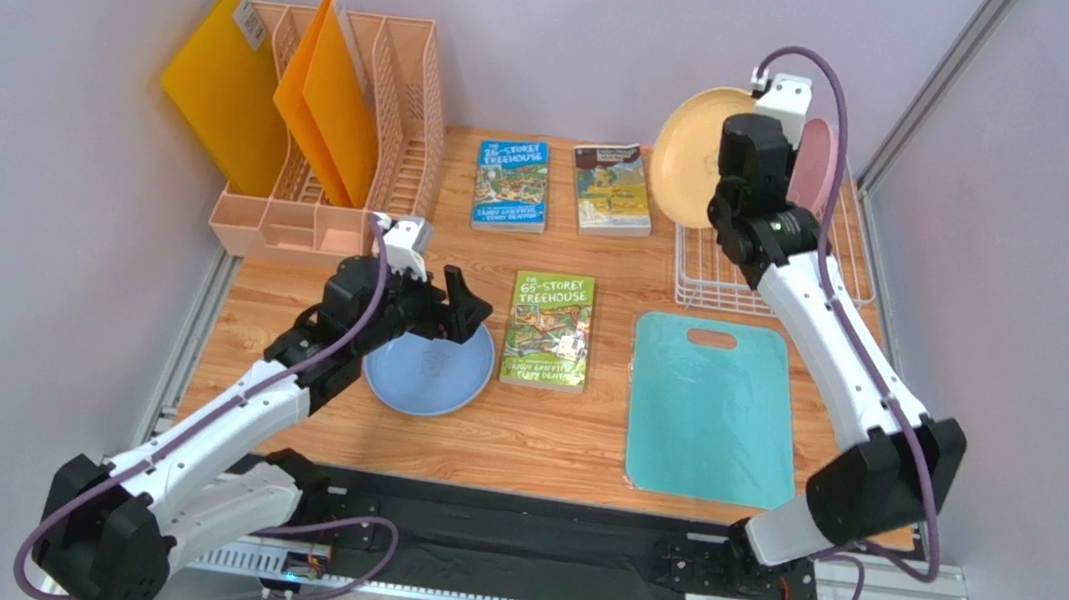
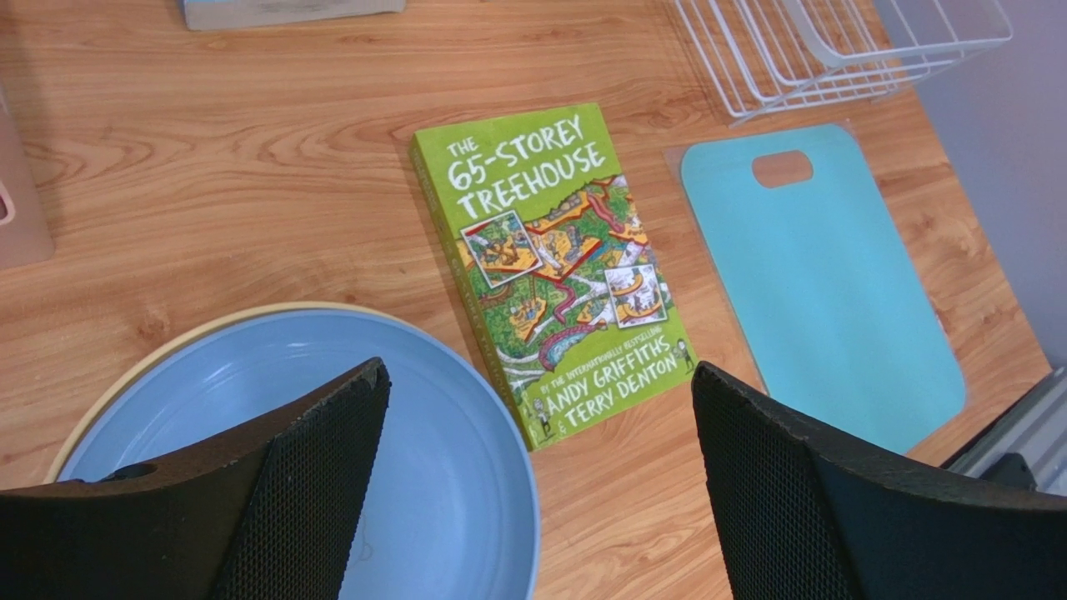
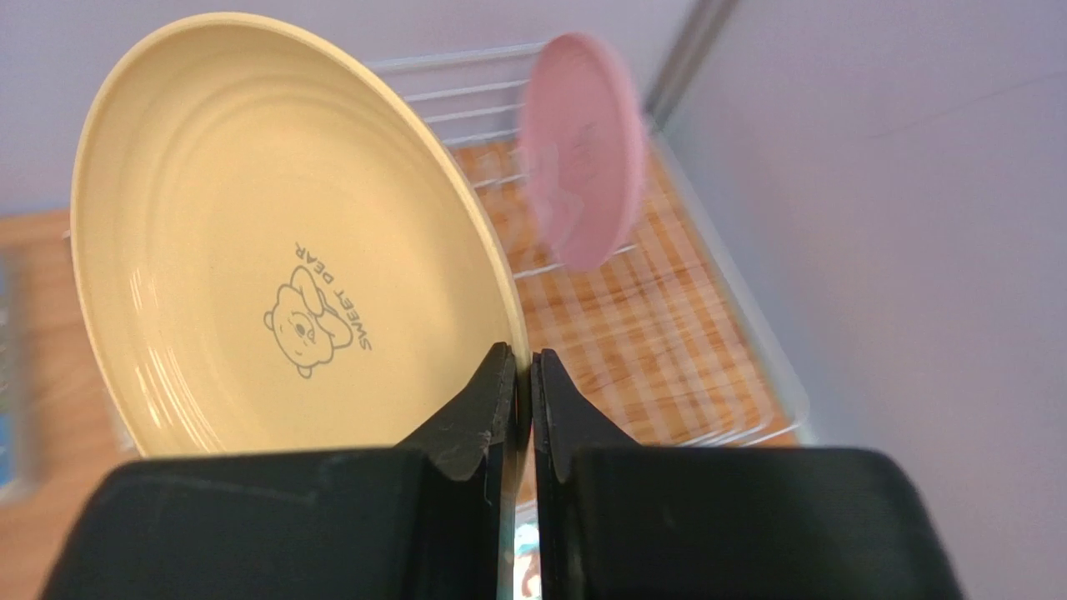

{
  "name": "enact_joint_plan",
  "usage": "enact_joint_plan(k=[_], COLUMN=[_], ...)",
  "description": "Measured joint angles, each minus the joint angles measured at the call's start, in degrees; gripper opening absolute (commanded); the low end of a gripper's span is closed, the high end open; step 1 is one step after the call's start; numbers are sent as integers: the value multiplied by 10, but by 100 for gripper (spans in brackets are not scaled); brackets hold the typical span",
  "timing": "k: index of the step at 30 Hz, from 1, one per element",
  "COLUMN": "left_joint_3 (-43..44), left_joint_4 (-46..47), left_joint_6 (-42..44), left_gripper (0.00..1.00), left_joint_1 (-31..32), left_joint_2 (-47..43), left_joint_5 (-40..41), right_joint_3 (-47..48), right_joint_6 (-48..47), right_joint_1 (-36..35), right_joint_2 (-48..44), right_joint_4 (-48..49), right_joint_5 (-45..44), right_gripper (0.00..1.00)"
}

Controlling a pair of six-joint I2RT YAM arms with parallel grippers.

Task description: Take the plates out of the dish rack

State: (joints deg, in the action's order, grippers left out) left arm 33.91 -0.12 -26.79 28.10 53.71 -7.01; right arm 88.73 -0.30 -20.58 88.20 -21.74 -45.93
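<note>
**Right arm has the yellow plate up out of the rack**

Top view: right gripper (image 1: 744, 131) pinches the rim of the pale yellow plate (image 1: 703, 135), which is held on edge above the dish rack (image 1: 845, 283). The pink plate (image 1: 815, 166) stands in the rack just beside it. Left gripper (image 1: 462, 304) hangs spread wide over the blue plate (image 1: 419, 370), which lies on the table (image 1: 330, 428); it holds nothing.

Left wrist: the wide jaws frame the blue plate. A tan plate (image 2: 188, 328) rim shows under it, and a green book (image 2: 551, 263) lies just beside.

Right wrist: jaws clamped thin on the yellow rim. The bear mark faces the camera; the pink plate is blurred and apart from it.

Likely a carry step. Lift clear of the wires before swinging left. It's only an edge pinch, so move slowly to stop the plate tilting. Don't clip the pink plate, then lower flat onto the stack
</note>
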Motion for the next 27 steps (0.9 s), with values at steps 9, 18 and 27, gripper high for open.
enact_joint_plan(k=[9, 18, 27], left_joint_3=[-27, -52, -55], left_joint_4=[10, 21, 48], left_joint_6=[-20, -31, -40], left_gripper=[95, 95, 95], left_joint_1=[0, 0, 0], left_joint_2=[-45, -67, -57], left_joint_5=[0, 14, 15], right_joint_3=[-168, -227, -258], right_joint_6=[148, 223, 258], right_joint_1=[-73, -94, -110], right_joint_2=[-120, -158, -171], right_joint_4=[-56, -54, -39], right_joint_5=[266, 410, 463], right_gripper=[0, 0, 0])
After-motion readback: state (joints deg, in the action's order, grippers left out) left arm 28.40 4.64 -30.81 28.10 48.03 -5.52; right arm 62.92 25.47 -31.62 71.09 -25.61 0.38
